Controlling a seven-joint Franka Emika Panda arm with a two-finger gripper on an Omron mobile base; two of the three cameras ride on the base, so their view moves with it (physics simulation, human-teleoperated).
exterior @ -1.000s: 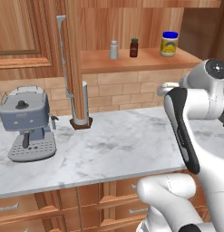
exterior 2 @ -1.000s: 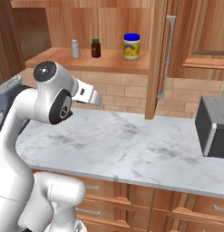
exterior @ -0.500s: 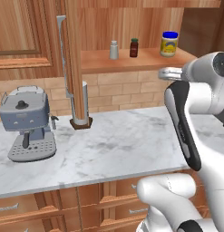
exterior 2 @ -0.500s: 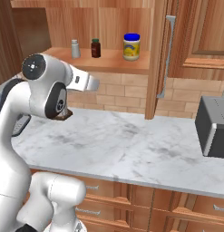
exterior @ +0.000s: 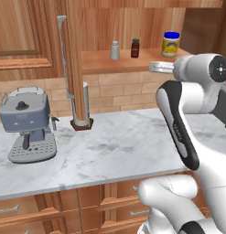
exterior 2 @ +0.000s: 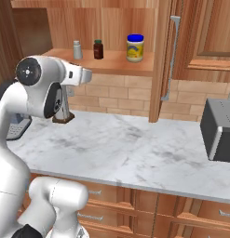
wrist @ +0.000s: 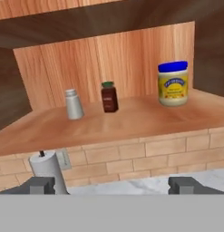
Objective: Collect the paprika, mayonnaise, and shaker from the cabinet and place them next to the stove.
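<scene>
You face a marble counter (exterior: 132,146) under the open wooden cabinet (exterior 2: 114,28), brick behind. Largest on the counter: a grey espresso machine (exterior: 28,123) at left, a toaster oven (exterior 2: 218,130) at right, and a paper-towel roll (exterior: 81,103) by the door's bar handle (exterior: 64,55). On the shelf stand the mayonnaise (wrist: 173,83), paprika (wrist: 109,97) and shaker (wrist: 73,104), apart in a row. Your end effector (wrist: 112,185) hangs about level with the shelf, fingers wide apart, holding nothing.

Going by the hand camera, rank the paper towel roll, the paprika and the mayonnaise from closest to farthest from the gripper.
From the open gripper:
1. Mayonnaise, right end of the shelf; its lead over the paprika is modest.
2. Paprika, mid-shelf in the cabinet, roughly straight ahead.
3. Paper towel roll, low on the left, set farther back on the counter by the wall.
</scene>
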